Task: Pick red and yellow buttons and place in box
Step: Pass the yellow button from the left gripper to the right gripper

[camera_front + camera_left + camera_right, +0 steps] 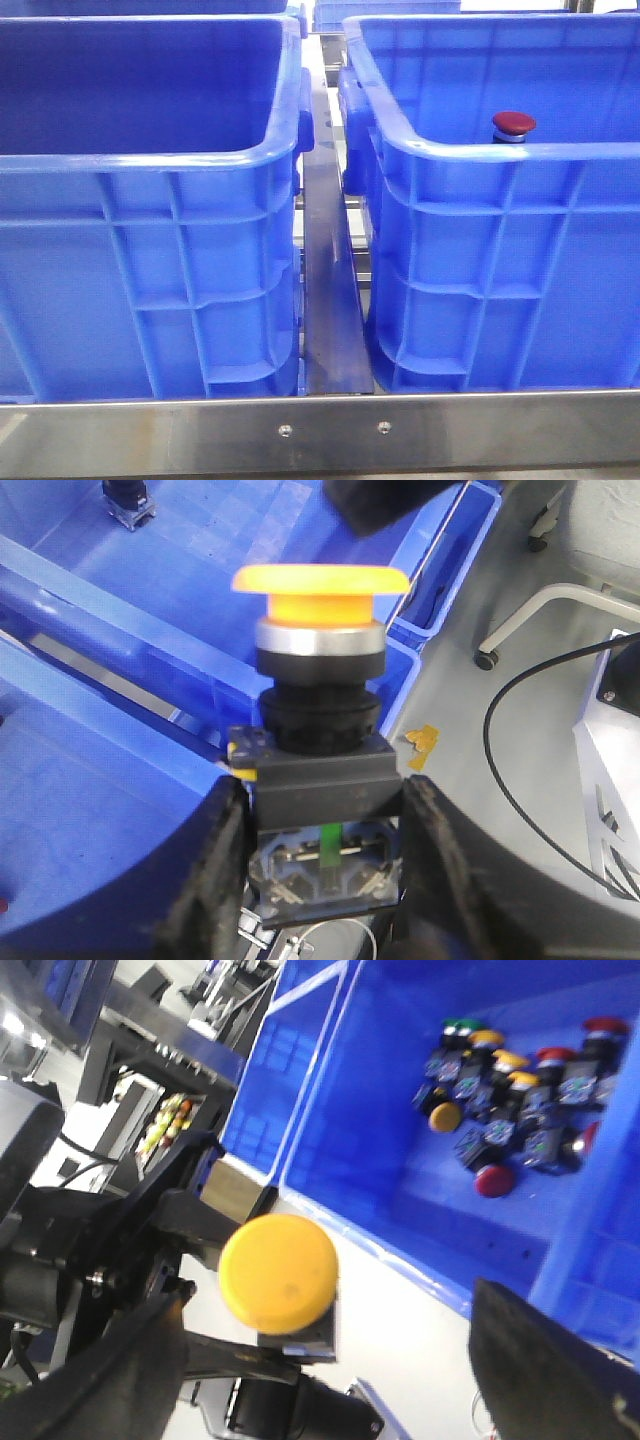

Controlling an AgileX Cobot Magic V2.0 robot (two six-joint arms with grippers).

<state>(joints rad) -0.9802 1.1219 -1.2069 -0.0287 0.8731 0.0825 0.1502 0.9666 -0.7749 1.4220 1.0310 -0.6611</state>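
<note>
- Our left hand [325, 810] gripped the yellow button [320, 615] by its base, stem running straight out from the fingers, blue box [120, 630] beyond it.
- Our right hand [330, 1360] stood wide, empty.

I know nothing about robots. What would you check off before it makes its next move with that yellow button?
1. Grip on the yellow button: ok. The left fingers press its black body from both sides.
2. Button's pose: ok. It stands upright with its cap free above the fingers.
3. Right fingers: ok. They are spread wide and hold nothing.
4. Button over a crate: cannot tell. Blue crate and bare floor both lie behind it.
5. Red button: cannot tell. Its cap shows over the near rim of the right-hand crate, but what it rests on is hidden.
</note>
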